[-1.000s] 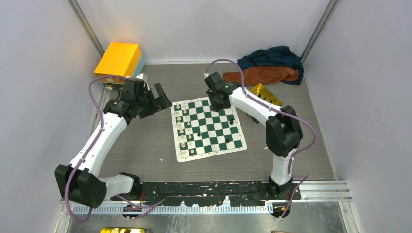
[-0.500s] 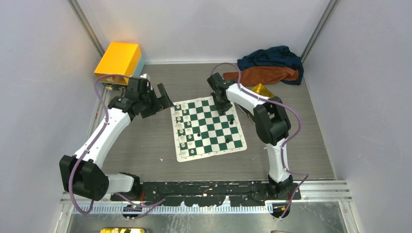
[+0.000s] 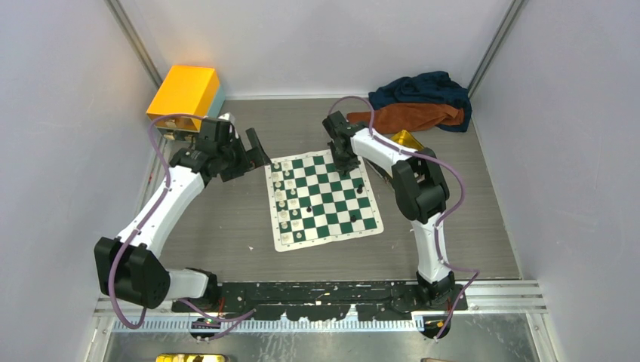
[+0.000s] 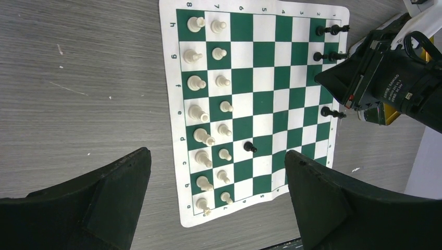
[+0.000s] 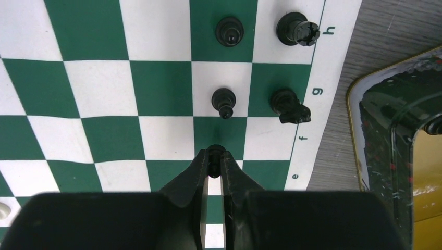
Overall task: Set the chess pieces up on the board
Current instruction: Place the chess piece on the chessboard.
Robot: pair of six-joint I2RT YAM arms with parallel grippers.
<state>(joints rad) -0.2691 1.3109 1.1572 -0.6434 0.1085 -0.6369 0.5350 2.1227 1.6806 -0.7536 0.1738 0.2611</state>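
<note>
Right wrist: pinching a black piece (image 5: 214,154) in the right gripper (image 5: 213,162), holding it at a green row-f square of the board (image 5: 94,83), beside a standing pawn (image 5: 223,101). Probably placing it; next, needing a gentle release, then rising straight up. Holding the left gripper (image 4: 216,161) spread wide.

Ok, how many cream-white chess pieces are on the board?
16. The cream-white pieces stand in two full lines of eight on the board, in the columns marked 8 and 7. None seems hidden.

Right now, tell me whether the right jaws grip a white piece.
No, the piece pinched between the right jaws is black.
</note>
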